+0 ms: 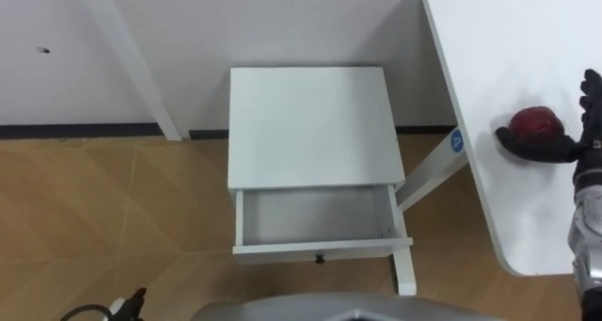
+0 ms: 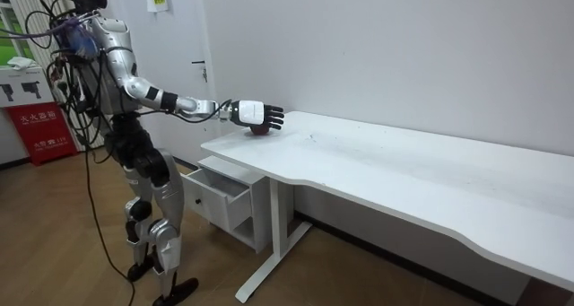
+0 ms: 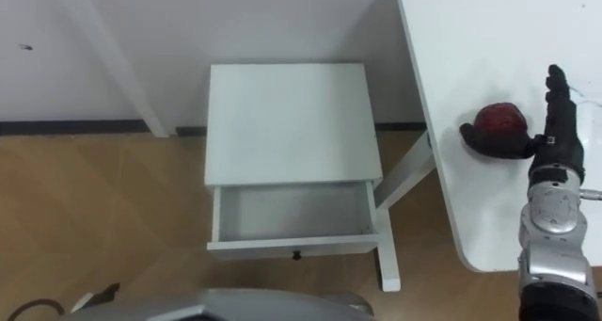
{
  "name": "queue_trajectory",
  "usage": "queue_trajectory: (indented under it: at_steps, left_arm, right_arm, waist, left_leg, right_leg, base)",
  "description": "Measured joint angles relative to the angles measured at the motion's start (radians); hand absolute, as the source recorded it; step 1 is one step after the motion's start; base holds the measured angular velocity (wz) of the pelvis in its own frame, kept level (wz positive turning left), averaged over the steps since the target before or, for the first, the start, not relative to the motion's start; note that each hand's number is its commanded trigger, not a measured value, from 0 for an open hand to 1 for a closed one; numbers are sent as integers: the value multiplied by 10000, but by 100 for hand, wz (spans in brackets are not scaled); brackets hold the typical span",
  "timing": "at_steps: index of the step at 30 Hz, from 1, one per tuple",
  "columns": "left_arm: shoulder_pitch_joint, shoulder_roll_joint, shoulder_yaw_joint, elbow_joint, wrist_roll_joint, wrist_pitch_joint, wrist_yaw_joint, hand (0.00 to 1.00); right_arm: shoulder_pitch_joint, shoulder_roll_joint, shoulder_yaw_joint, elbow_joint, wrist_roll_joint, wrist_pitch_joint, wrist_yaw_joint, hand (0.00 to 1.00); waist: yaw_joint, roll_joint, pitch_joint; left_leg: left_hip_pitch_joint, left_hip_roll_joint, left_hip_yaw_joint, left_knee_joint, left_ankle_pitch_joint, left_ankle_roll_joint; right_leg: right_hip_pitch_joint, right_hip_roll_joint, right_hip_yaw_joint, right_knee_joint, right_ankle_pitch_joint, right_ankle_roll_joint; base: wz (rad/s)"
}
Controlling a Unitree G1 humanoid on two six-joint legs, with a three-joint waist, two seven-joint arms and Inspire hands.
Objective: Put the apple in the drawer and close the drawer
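A dark red apple (image 1: 534, 121) lies on the white table (image 1: 508, 39) near its left edge. My right hand (image 1: 576, 144) rests against the apple with straight fingers pointing away past its right side and the thumb stretched along its near side, so the hand is open. The white bedside cabinet (image 1: 306, 123) stands left of the table. Its drawer (image 1: 315, 217) is pulled out toward me and is empty. In the room view I stand beside the cabinet with my right hand (image 2: 256, 115) reaching over the table's end. My left hand (image 1: 134, 302) hangs low at the lower left.
The table's slanted white leg (image 1: 423, 175) stands just right of the open drawer. A small dark knob (image 1: 320, 259) sits on the drawer front. A white wall is behind the cabinet, with wooden floor (image 1: 113, 208) to its left. A red box (image 2: 36, 131) stands behind me.
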Motion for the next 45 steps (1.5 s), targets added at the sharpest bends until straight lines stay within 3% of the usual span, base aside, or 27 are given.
queue_trajectory:
  at_steps: [2,8,9,10,11,12,18,23,37,42,45]
  left_arm:
    - [1,0,0,0,56,37,0,0]
    - [15,0,-1,3,395,200,0,0]
    - [48,3,-1,4,407,200,0,0]
    - [48,11,-1,6,414,202,0,0]
    - [6,23,-1,4,423,199,0,0]
    - [-17,21,-1,5,423,198,0,0]
    - [-96,18,-17,303,431,203,0,0]
    - [-134,15,-28,384,470,226,1,0]
    - [-570,14,-51,699,628,280,25,0]
    - [-597,14,-50,691,866,281,41,0]
    - [-604,97,-228,699,868,282,83,0]
  right_arm:
    - [0,-9,0,0,-17,9,183,0]
    - [-9,-47,87,493,-144,215,752,0]
    - [-28,-53,103,503,-270,190,850,23]
    - [-38,-64,107,516,-348,191,910,59]
    - [-42,-109,107,572,-454,190,999,83]
    - [-64,-146,108,639,-461,180,1041,100]
    - [-521,-742,104,1551,-1275,112,1170,100]
    - [-714,-881,29,1923,-1725,127,1008,100]
    - [-862,-669,87,2354,-2064,92,965,100]
    - [-467,-541,165,1432,-2344,251,1010,100]
    - [-209,-281,906,121,-2917,427,1091,100]
  waist:
    - [-6,-20,-16]
    - [21,-23,-16]
    - [8,-11,-12]
    - [-17,-10,-12]
    - [-48,-16,-18]
    - [-41,-14,-16]
    - [-1,26,-3]
    - [25,-10,-35]
    - [97,-103,-47]
    - [206,-94,-54]
    - [258,-94,-68]
  left_leg:
    - [-13,3,-37,-1,0,0]
    - [49,2,-51,10,0,0]
    - [21,2,-80,34,0,0]
    - [3,3,-107,61,0,0]
    - [-47,5,-173,109,-1,-1]
    - [-52,8,-183,114,-1,-1]
    - [44,20,-225,149,-7,-5]
    - [50,25,-289,172,-6,-6]
    - [195,23,-385,170,-19,-27]
    - [81,26,-305,158,-17,-26]
    - [-44,61,-166,148,-16,-26]
  right_leg:
    - [10,-11,-226,1,1,-1]
    - [146,-23,-308,-7,2,-3]
    - [150,-23,-331,-6,2,-4]
    - [154,-23,-356,-6,3,-4]
    - [157,-23,-433,-6,4,-7]
    - [155,-23,-444,-5,6,-11]
    - [355,-17,-487,-6,17,-28]
    - [404,-8,-541,-10,18,-30]
    - [463,4,-603,-27,18,-30]
    - [338,5,-535,-19,18,-30]
    - [186,21,-440,2,43,-59]
  base:
    - [4]
    - [1]
    - [4]
    - [11]
    - [12]
    - [8]
    - [1]
    - [3]
    - [1]
    - [-3]
    - [-14]
